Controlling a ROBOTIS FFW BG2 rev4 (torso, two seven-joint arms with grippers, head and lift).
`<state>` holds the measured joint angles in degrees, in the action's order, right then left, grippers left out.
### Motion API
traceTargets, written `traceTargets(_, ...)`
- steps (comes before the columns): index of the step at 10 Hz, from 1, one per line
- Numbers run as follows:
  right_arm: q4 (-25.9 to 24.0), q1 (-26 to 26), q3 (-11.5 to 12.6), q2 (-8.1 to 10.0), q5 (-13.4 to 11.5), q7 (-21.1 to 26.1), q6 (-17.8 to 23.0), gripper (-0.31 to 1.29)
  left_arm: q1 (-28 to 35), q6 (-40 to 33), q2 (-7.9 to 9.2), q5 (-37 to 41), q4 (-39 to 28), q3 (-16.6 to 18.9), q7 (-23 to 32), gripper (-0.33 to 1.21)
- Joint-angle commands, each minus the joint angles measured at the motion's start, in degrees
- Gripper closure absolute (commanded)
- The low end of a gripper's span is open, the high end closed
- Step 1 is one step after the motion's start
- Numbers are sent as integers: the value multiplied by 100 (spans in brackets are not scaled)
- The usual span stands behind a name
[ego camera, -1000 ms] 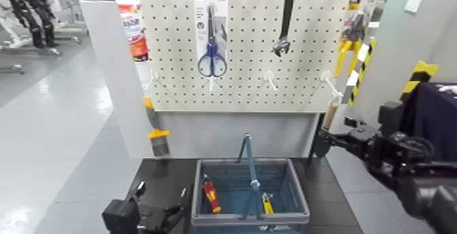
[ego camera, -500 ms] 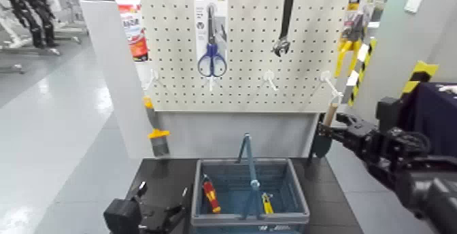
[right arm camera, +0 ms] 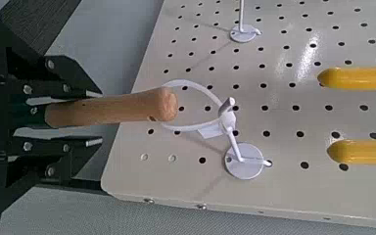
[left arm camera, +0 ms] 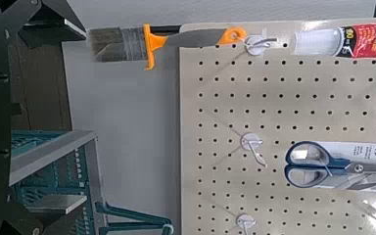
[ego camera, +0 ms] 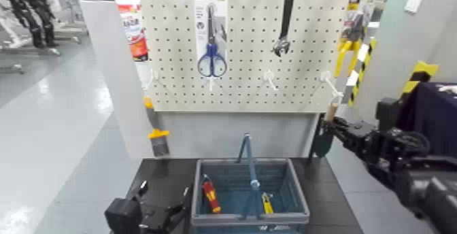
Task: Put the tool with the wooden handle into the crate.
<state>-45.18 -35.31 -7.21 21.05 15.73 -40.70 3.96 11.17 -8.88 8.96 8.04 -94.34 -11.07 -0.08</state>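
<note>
The tool with the wooden handle (ego camera: 330, 116) hangs at the pegboard's lower right corner, with its dark blade (ego camera: 322, 143) pointing down. In the right wrist view its tan handle (right arm camera: 113, 108) runs between my black fingers, and its pale loop (right arm camera: 198, 106) still sits over a white hook (right arm camera: 237, 149). My right gripper (ego camera: 336, 125) (right arm camera: 70, 114) is shut on that handle. The grey-blue crate (ego camera: 296, 213) (left arm camera: 47, 163) stands on the dark table below, its blue bar handle (ego camera: 250, 163) raised. My left gripper (ego camera: 165, 216) is parked low, left of the crate.
On the pegboard (ego camera: 251, 87) hang packaged blue scissors (ego camera: 211, 41), a black wrench (ego camera: 285, 20) and yellow-handled pliers (ego camera: 348, 49). A yellow-handled paintbrush (ego camera: 156, 126) hangs at its lower left. A red-and-yellow screwdriver (ego camera: 211, 197) and a small yellow tool (ego camera: 267, 203) lie in the crate.
My right gripper's fingers have come together onto the wooden handle, which still hangs from its hook. The left arm has barely moved.
</note>
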Motion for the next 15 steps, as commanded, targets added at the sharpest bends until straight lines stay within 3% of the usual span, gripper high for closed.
traceTargets(1, -61, -2, -52, -22, -70, 71, 17, 125, 8, -26, 9, 14, 12, 17, 0, 13)
traceTargets(5, -220, 59, -79, -31, -132, 106, 61, 127, 8, -52, 18, 31, 29, 26, 0, 13)
traceTargets(8, -597, 288, 123, -58, -132, 124, 8, 127, 17, -52, 27, 31, 29, 26, -9, 13)
traceTargets(10, -1257, 701, 378, -66, -185, 247, -150, 127, 34, -52, 27, 31, 29, 26, -9, 13)
traceTargets(12, -2294, 1237, 730, -128, -343, 458, -519, 127, 43, -26, 18, 31, 21, 35, -9, 13)
traceTargets(15, -3428, 1835, 1046, -269, -299, 554, -967, 127, 52, -8, 18, 31, 12, 44, -9, 13)
